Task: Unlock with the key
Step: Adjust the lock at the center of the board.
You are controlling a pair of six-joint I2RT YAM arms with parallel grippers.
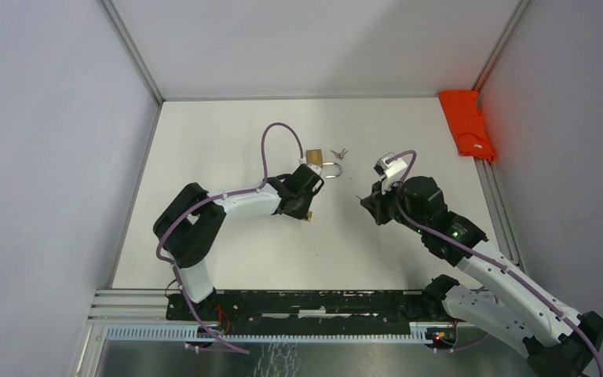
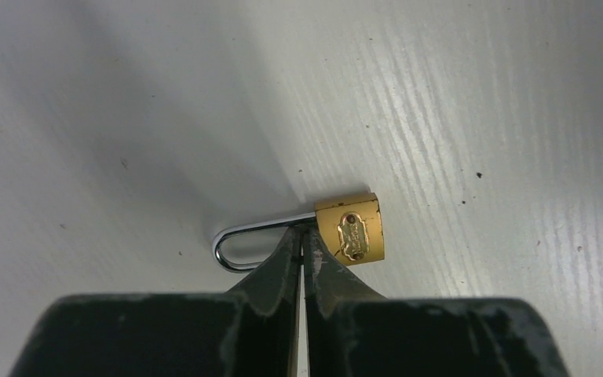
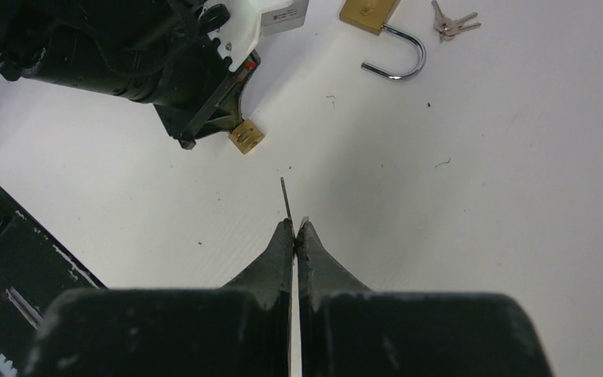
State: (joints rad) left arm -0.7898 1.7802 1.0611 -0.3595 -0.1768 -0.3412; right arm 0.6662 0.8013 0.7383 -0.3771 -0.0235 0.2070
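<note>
This is a robotics laboratory, more exactly a closed test cell. A plain white counter (image 1: 228,251) is shut in on three sides by bare grey panels (image 1: 39,157), which are held in aluminium profiles (image 1: 132,49). The left arm (image 1: 243,203) and the right arm (image 1: 502,283) are bolted to a black base rail (image 1: 314,302) at the near edge. Purple cables (image 1: 271,129) run along both arms, and a slotted cable duct (image 1: 267,334) lies below the rail.
</note>
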